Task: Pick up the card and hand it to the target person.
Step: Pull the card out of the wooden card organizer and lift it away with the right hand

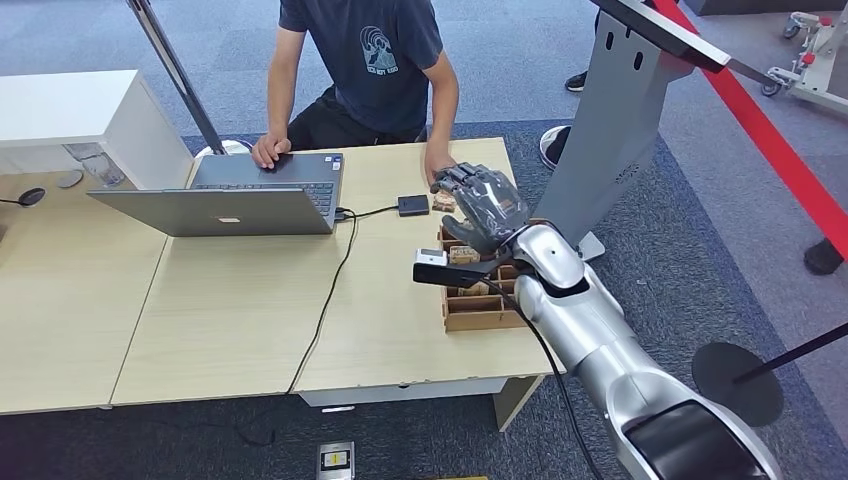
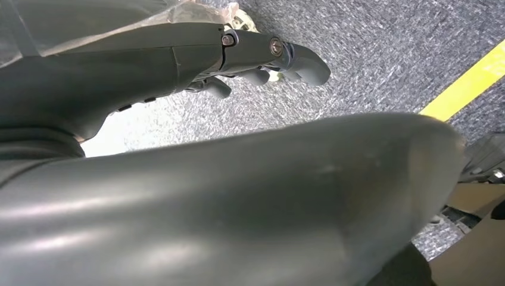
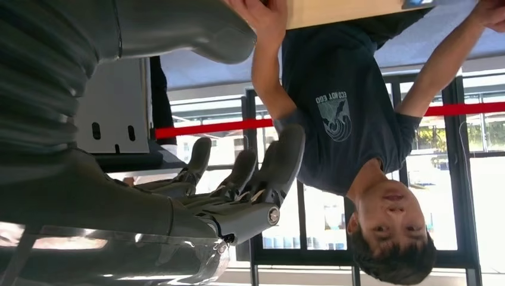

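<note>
My right hand (image 1: 480,207) hovers over the far end of a wooden box (image 1: 482,312) at the table's right side. In the right wrist view its fingers (image 3: 262,173) are stretched out and apart with nothing between them. The box holds several tan cards (image 1: 463,255). A small tan piece (image 1: 445,201) lies by my fingertips; I cannot tell whether it is a card. The person (image 1: 375,60) sits across the table, one hand (image 1: 437,165) on the tabletop just beyond my right hand, the other on the laptop. My left hand (image 2: 268,59) hangs over grey carpet, holding nothing.
An open laptop (image 1: 265,195) stands at the table's far left, its black cable (image 1: 335,285) running to the front edge. A small dark device (image 1: 412,205) lies near the box. A grey stand (image 1: 625,110) and a red barrier (image 1: 770,130) are at the right.
</note>
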Robot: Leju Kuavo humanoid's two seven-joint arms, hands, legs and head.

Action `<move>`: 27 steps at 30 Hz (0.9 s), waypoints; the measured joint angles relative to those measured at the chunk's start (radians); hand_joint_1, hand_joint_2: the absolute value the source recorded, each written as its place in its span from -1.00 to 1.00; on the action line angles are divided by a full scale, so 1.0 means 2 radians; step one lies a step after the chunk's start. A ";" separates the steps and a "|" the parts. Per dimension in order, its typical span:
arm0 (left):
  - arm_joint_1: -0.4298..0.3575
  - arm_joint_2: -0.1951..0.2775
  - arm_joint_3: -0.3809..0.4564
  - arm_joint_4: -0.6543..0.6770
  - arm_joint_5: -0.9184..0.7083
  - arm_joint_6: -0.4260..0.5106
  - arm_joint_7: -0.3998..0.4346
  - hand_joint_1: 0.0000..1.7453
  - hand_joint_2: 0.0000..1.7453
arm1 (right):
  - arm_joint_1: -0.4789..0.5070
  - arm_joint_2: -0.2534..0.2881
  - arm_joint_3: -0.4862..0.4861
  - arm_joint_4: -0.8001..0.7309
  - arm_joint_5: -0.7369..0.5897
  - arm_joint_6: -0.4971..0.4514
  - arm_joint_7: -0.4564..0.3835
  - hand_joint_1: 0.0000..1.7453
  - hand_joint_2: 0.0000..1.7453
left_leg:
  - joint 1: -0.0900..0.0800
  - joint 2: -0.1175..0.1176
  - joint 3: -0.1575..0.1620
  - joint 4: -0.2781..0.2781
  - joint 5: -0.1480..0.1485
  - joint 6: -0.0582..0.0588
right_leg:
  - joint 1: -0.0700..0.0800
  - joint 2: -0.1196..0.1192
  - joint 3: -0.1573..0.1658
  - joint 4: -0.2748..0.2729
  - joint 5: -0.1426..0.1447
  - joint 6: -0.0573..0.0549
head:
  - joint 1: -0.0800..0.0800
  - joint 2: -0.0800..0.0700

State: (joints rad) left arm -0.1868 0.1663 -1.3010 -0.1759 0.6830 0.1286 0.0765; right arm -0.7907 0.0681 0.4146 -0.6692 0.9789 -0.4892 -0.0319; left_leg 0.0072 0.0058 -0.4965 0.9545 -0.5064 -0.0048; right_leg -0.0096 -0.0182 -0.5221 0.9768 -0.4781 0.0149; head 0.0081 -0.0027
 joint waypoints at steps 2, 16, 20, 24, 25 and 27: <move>0.001 0.000 -0.001 0.000 0.002 0.000 0.000 -1.00 -1.00 | -0.001 -0.001 0.000 0.009 0.000 -0.001 0.002 -0.27 1.00 | 0.000 0.000 0.000 0.000 0.000 0.000 | 0.000 0.000 0.000 0.000 0.000 0.000 | 0.000 0.000; 0.004 0.000 -0.002 0.000 0.005 0.003 0.001 -1.00 -1.00 | -0.010 -0.014 -0.007 0.056 -0.007 -0.010 0.008 0.16 1.00 | 0.000 0.000 0.000 0.000 0.000 0.000 | 0.000 0.000 0.000 0.000 0.000 0.000 | 0.000 0.000; 0.004 0.000 -0.002 0.000 0.006 0.003 0.001 -1.00 -1.00 | -0.013 -0.019 -0.010 0.064 -0.008 -0.012 0.009 0.21 1.00 | 0.000 0.000 0.000 0.000 0.000 0.000 | 0.000 0.000 0.000 0.000 0.000 0.000 | 0.000 0.000; 0.005 0.000 -0.002 0.000 0.006 0.003 0.001 -1.00 -1.00 | -0.016 -0.025 -0.014 0.069 -0.008 -0.013 0.010 0.17 1.00 | 0.000 0.000 0.000 0.000 0.000 0.000 | 0.000 0.000 0.000 0.000 0.000 0.000 | 0.000 0.000; 0.005 0.000 -0.002 0.000 0.006 0.003 0.001 -1.00 -1.00 | -0.016 -0.027 -0.016 0.070 -0.009 -0.013 0.010 0.13 1.00 | 0.000 0.000 0.000 0.000 0.000 0.000 | 0.000 0.000 0.000 0.000 0.000 0.000 | 0.000 0.000; 0.005 0.000 -0.002 0.000 0.007 0.003 0.001 -1.00 -1.00 | -0.016 -0.029 -0.019 0.073 -0.009 -0.014 0.010 0.09 1.00 | 0.000 0.000 0.000 0.000 0.000 0.000 | 0.000 0.000 0.000 0.000 0.000 0.000 | 0.000 0.000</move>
State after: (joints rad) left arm -0.1774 0.1663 -1.3046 -0.1759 0.6965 0.1354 0.0782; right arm -0.8236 0.0096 0.3766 -0.5242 0.9611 -0.5166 -0.0118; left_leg 0.0071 0.0059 -0.4962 0.9548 -0.5064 -0.0048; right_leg -0.0097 -0.0182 -0.5221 0.9768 -0.4778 0.0151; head 0.0082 -0.0027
